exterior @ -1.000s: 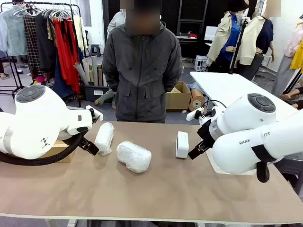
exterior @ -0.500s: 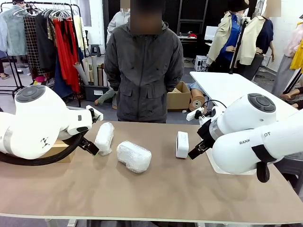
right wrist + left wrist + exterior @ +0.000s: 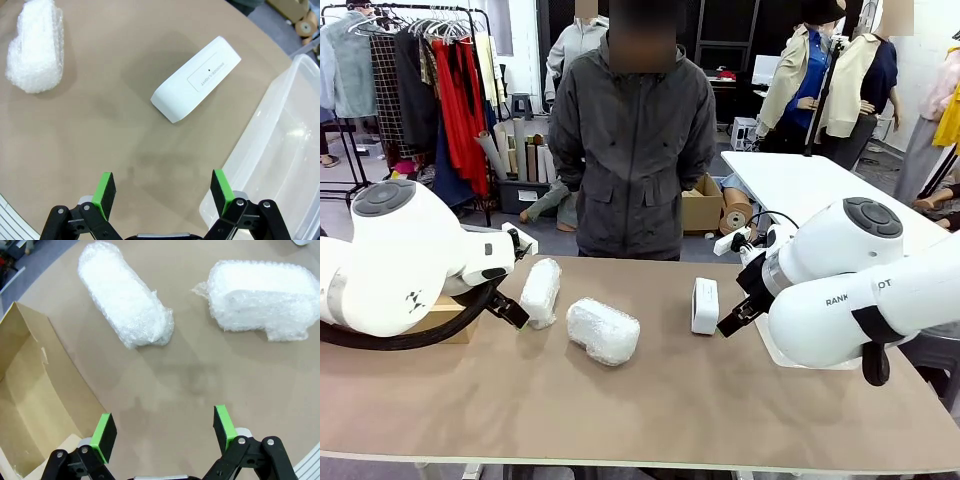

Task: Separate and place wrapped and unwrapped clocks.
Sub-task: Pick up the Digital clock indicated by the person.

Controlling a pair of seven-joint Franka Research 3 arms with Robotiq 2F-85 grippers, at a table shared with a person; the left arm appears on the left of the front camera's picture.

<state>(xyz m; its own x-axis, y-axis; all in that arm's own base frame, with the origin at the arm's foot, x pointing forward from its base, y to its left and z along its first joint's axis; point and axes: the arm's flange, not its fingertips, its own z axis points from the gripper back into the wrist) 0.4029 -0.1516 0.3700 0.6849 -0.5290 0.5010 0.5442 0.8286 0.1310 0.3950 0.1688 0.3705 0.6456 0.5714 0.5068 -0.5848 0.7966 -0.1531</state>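
Hovering with jaws spread wide and nothing between them, our left gripper (image 3: 165,429) and right gripper (image 3: 162,192) hang above the desk (image 3: 670,400) while a person (image 3: 635,150) stands at its far edge. One wrapped clock (image 3: 540,292) lies near the left edge beside a cardboard box (image 3: 445,318). A second wrapped clock (image 3: 603,331) sits near the middle, and the bare white clock (image 3: 705,305) stands on edge toward the right edge. We judge the sorting not yet begun. Each arm would do well to take its nearest piece. The left should straddle the lump across its narrow width and squeeze gently, since bubble wrap yields and can slip. The right should close across the bare clock's thin casing, not its length. The right wrist view lays out a clear plastic bin (image 3: 280,150) just beside that clock, a bin the right arm largely masks from the front. The left wrist view looks into the box's open mouth, where the front view gives a sliver of its side.
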